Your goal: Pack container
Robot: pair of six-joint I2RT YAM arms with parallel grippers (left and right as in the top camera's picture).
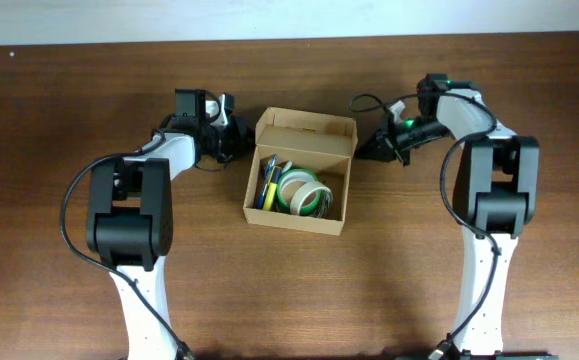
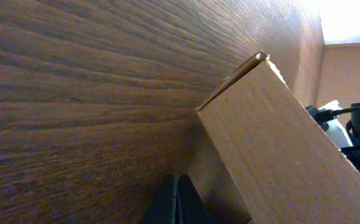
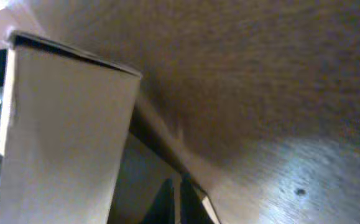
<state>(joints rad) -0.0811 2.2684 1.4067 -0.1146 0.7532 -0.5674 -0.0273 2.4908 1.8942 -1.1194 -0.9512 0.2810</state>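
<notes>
The container [image 1: 299, 175] is a light-brown cardboard box standing open in the middle of the table, its flap lid [image 1: 306, 133] raised at the far side. Inside lie rolls of tape [image 1: 305, 193] and pens [image 1: 267, 186]. My left gripper [image 1: 239, 141] is shut and empty, low by the box's far left corner. In the left wrist view its tips [image 2: 178, 200] point at the foot of the box wall [image 2: 279, 149]. My right gripper [image 1: 362, 150] is shut and empty by the far right corner. In the right wrist view its tips [image 3: 178, 200] sit close to the box side [image 3: 68, 124].
Bare brown wooden table [image 1: 59, 90] surrounds the box. The two arm bases stand at the near left [image 1: 129, 215] and near right [image 1: 494, 200]. A black cable [image 1: 369, 101] loops by the right wrist.
</notes>
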